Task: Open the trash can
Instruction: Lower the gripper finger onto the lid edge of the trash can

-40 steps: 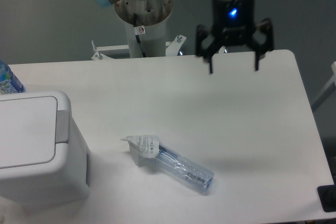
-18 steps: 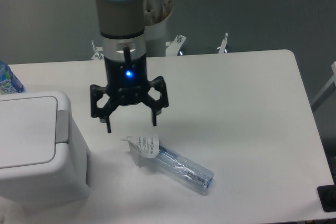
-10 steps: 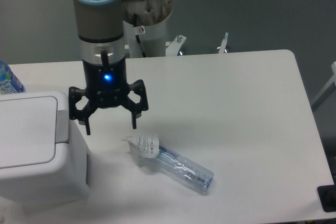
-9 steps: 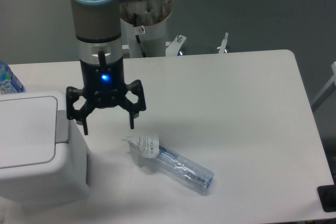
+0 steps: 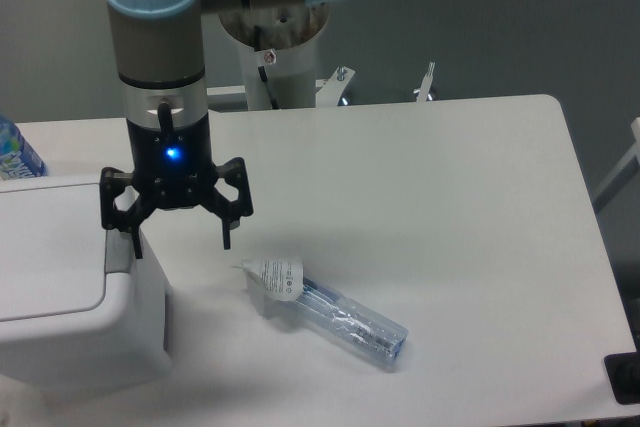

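The trash can [image 5: 60, 287] is a large white boxy bin at the left edge of the table, its flat lid down. A small grey tab [image 5: 117, 247] sits on the lid's right side. My gripper [image 5: 180, 244] hangs open, fingers pointing down, over the can's right edge. One fingertip [image 5: 134, 247] is right at the grey tab; whether it touches I cannot tell. The other fingertip [image 5: 226, 240] is over bare table beside the can.
A clear plastic-wrapped packet [image 5: 325, 312] lies on the table to the right of the can. A blue-labelled bottle [image 5: 15, 152] peeks in at the far left. The arm's base column [image 5: 275, 37] stands behind the table.
The arm has swept from the table's far right across to the left, and the open gripper now hangs over the can's right edge. The can and the packet have not moved.
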